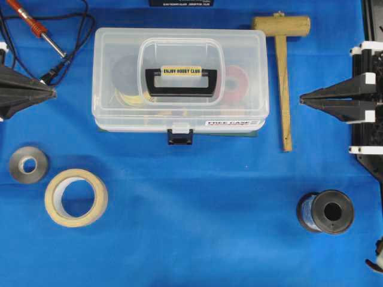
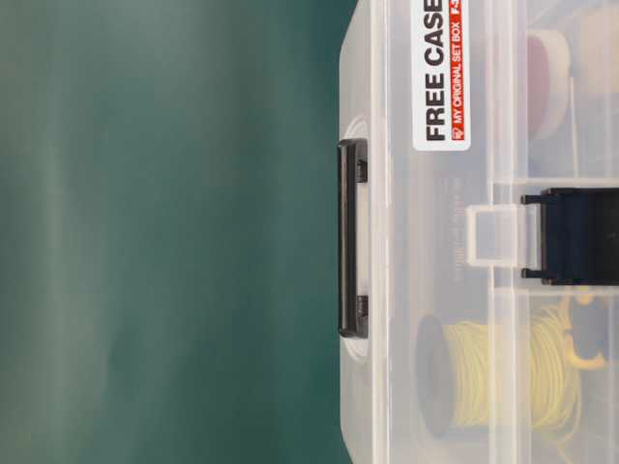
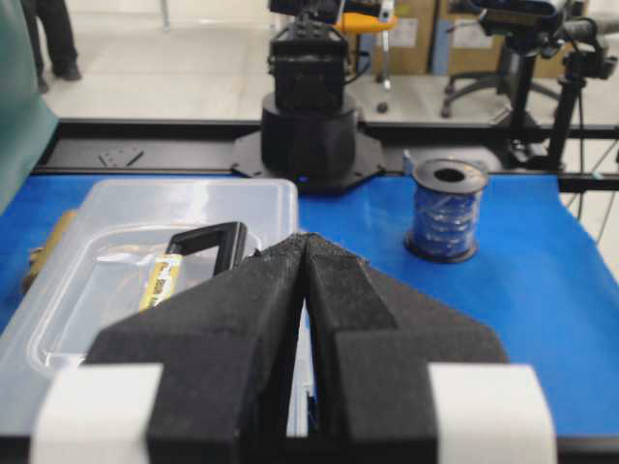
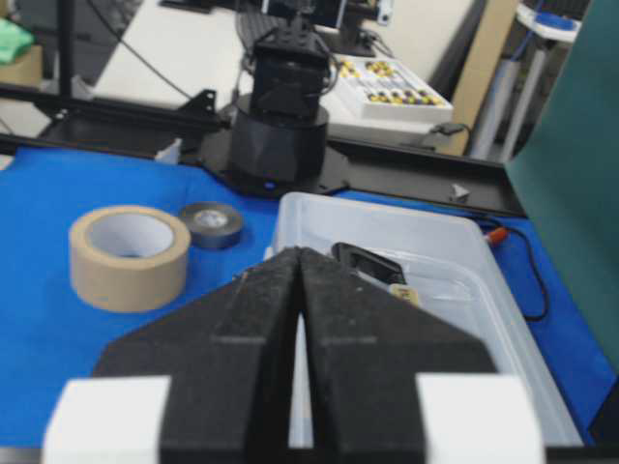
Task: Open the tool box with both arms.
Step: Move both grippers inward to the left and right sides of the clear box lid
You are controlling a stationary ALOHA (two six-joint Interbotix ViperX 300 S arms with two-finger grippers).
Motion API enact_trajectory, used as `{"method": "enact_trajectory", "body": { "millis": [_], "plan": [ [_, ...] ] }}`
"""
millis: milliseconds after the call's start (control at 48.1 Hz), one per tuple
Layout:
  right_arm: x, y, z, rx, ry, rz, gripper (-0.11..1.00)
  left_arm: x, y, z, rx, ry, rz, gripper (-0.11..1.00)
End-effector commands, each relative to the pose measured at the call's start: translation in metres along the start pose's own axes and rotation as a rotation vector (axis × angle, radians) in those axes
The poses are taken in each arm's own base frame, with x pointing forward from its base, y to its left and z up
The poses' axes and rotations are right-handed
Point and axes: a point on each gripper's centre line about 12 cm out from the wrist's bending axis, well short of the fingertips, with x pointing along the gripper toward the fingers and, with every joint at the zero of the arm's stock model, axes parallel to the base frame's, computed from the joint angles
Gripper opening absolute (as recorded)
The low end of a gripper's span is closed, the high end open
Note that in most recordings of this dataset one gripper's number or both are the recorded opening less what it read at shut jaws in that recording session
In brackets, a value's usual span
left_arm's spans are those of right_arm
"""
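The tool box (image 1: 179,78) is a clear plastic case lying closed at the back middle of the blue table, its black handle (image 1: 181,82) with a yellow label flat on the lid. Its small black front latch (image 1: 180,136) faces the near side and sticks out from the front wall. My left gripper (image 1: 52,92) is shut and empty, its tips pointing at the box's left end a short way off. Past the box's right end, my right gripper (image 1: 302,100) is also shut with nothing in it. The box shows in the left wrist view (image 3: 126,242), the right wrist view (image 4: 435,271) and the table-level view (image 2: 464,290).
A wooden mallet (image 1: 281,72) lies right of the box. A tan tape roll (image 1: 76,197) and a small grey tape roll (image 1: 29,164) sit at the front left, a dark wire spool (image 1: 326,211) at the front right, and a soldering iron (image 1: 33,24) with its cable at the back left.
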Motion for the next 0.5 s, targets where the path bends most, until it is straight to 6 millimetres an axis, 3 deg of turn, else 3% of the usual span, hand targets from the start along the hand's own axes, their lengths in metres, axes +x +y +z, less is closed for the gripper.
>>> {"method": "enact_trajectory", "body": {
  "millis": [0,208,478],
  "plan": [
    [0.004,-0.004,0.015,-0.020,-0.038,-0.020,0.00,0.004,0.001,0.011,0.003,-0.029,0.009,0.00],
    [0.006,-0.011,0.017,-0.011,0.008,-0.056,0.00,0.003,0.002,0.010,0.094,-0.021,0.017,0.00],
    [0.004,-0.021,0.002,0.011,0.165,-0.107,0.00,0.002,0.009,-0.004,0.124,0.086,0.044,0.00]
  ]
}}
